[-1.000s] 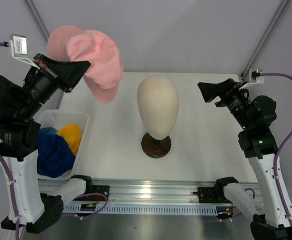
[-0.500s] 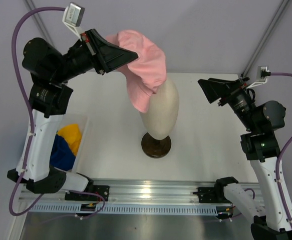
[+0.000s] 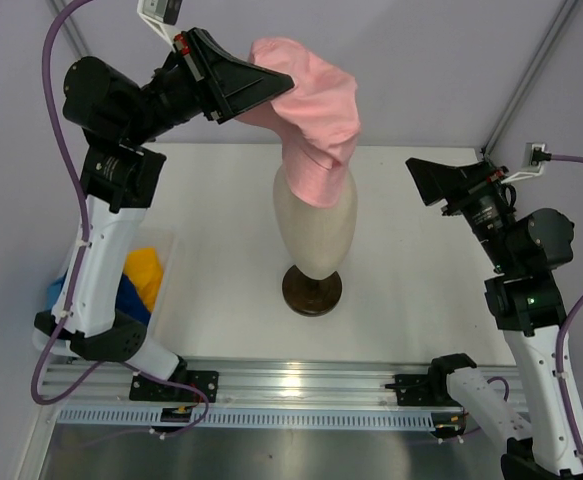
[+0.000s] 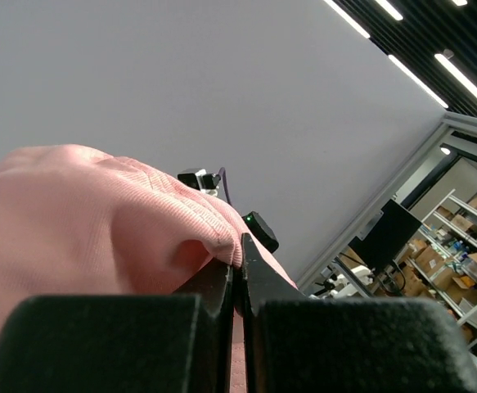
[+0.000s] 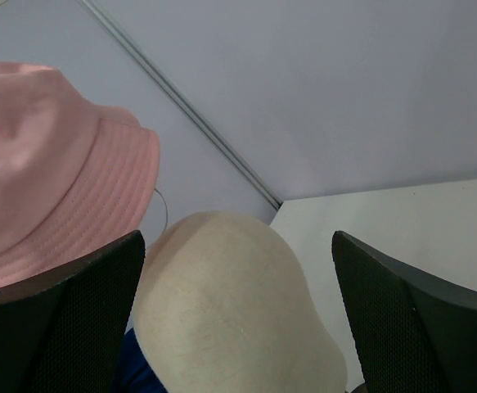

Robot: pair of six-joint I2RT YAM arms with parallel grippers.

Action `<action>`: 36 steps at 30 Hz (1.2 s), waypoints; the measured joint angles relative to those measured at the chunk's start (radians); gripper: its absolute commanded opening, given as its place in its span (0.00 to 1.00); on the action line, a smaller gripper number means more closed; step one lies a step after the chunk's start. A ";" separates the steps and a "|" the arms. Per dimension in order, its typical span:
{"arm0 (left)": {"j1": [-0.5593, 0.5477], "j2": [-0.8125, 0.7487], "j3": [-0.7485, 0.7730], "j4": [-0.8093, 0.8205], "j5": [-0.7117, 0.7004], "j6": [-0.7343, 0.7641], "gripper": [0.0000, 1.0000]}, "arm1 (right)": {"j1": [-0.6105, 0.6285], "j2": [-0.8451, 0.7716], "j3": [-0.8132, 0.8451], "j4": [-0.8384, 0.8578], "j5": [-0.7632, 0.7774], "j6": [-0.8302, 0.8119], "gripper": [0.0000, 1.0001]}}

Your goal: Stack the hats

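Looking at the edges first: the mannequin head (image 3: pixel 316 235) stood upright on its dark round base (image 3: pixel 311 290) around the middle of the white table (image 3: pixel 221 220), well apart from every table edge. A white bin (image 3: pixel 169 260) sat at the left edge, with the yellow-orange hat (image 3: pixel 141 272) and a blue hat (image 3: pixel 129 305) bunched inside. Plain pale walls closed in the back and sides.

The left gripper (image 3: pixel 283 82) was up high, jaws pinched tight on the pink hat (image 3: pixel 316 110). The wrist view showed the fabric squeezed between the 2 fingers. The hat hung tilted, crown up and opening down, with its brim lapping over the top of the head. I couldn't tell if it actually touched.

The right gripper (image 3: pixel 426 180) hovered to the right of the head, well apart from it, jaws spread wide and holding nothing.
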 measured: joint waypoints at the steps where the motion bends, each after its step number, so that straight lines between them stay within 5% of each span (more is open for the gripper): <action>1: -0.003 -0.003 0.000 0.003 -0.001 -0.002 0.01 | 0.000 -0.005 0.000 -0.007 0.010 0.000 1.00; 12: -0.111 -0.085 -0.270 0.069 -0.027 0.008 0.01 | 0.000 -0.080 -0.004 -0.071 0.105 0.038 0.99; 20: -0.125 -0.081 -0.496 0.059 -0.052 0.051 0.01 | 0.000 -0.048 -0.097 -0.043 0.037 0.128 1.00; 29: -0.084 -0.325 -0.761 0.023 -0.173 0.122 0.01 | 0.004 -0.014 -0.166 -0.050 0.012 0.157 0.99; 36: -0.076 -0.469 -0.794 -0.083 -0.332 0.216 0.13 | 0.010 -0.011 -0.180 -0.035 0.005 0.161 0.99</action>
